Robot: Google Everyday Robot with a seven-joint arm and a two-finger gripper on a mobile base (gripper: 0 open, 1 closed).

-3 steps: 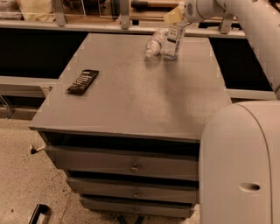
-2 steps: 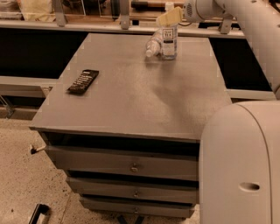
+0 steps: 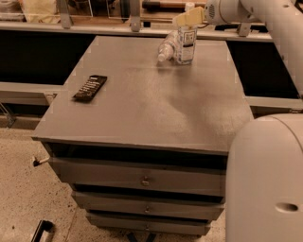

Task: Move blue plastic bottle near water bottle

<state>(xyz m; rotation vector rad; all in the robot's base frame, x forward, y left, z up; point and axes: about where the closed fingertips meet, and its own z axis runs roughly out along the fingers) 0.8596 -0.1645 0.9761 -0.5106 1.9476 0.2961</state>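
At the near right the robot's white body (image 3: 265, 179) fills the corner, standing just in front of the bench's near right corner. To its left lies a speckled floor (image 3: 23, 198). The bench (image 3: 142, 108) is a grey cabinet with a flat matt top. Three shallow drawers (image 3: 142, 177) are stacked beneath it, and the upper two show a small round knob at the middle.

On the near left part of the top lies a black wrapped snack bar. It is flat, its length runs slightly askew to the bench's left edge, and it sits well apart from everything else.

Toward the far edge, a little right of centre, stand the two bottles. The blue plastic bottle (image 3: 185, 45) is upright on the bench, its label with the dark lettered panel facing the camera. Just beside it on the left, touching or very nearly so, is the smaller water bottle (image 3: 167, 46). It is tipped over, with its white cap pointing toward the near left. Whether it lies flat or leans on the larger bottle I cannot tell.

The gripper (image 3: 187, 21), pale cream in colour, sits at the top of the blue plastic bottle, its cap showing above the jaws. How far the jaws are open, and whether they hold the bottle, cannot be told. The white arm (image 3: 265, 14) reaches in from the far right. Behind the bench a pale ledge (image 3: 94, 29) runs across.
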